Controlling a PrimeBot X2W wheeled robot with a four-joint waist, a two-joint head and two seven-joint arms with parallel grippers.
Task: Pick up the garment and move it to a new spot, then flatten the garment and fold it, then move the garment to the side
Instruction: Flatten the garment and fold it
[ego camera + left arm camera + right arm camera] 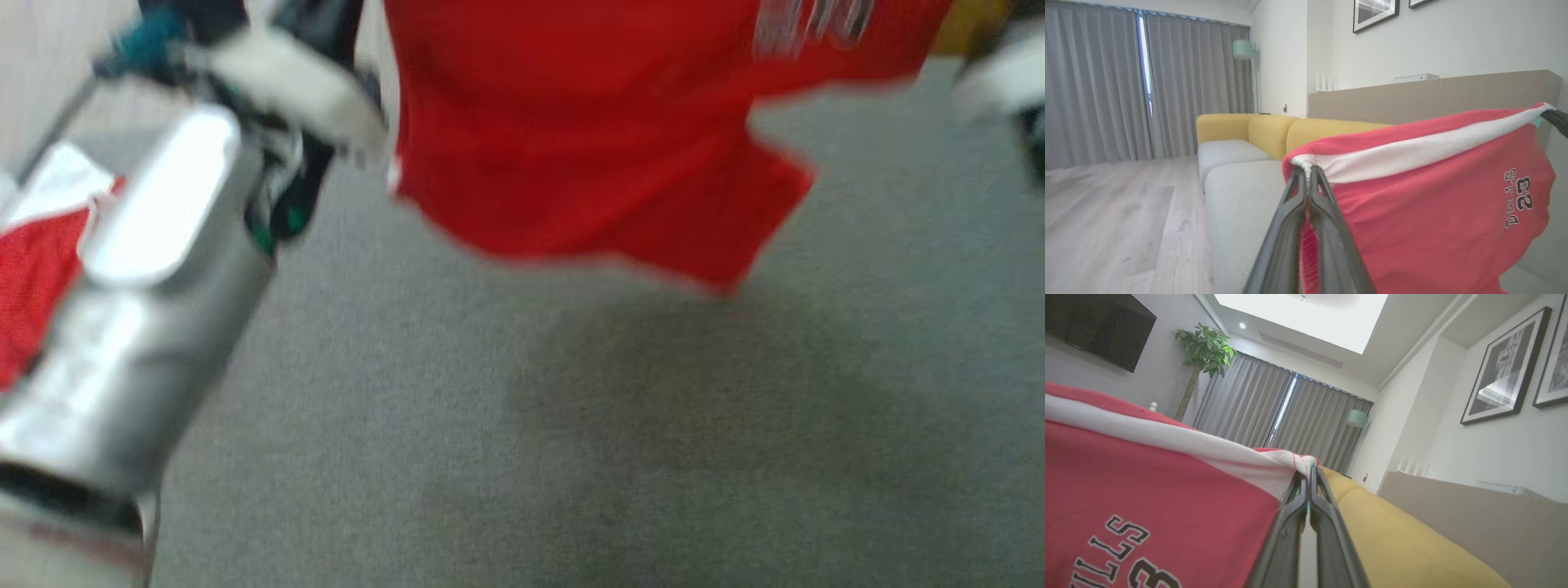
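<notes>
The soft red jersey garment with a white band (1433, 212) sags light and floppy at right of frame. The left gripper (1308, 173) and right gripper (1310, 473) pinch its 2 band corners, which look like sensible holds.

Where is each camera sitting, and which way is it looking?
Head view: on the head, looking down at the hanging red garment over a grey surface; the silvery left forearm shows.
Left wrist view: along the left gripper, shut on the garment's white band, towards the yellow sofa and curtains.
Right wrist view: along the right gripper, shut on the band's other end, tilted up at the ceiling.
Shared: both wrist views show band, sofa, curtains.
</notes>
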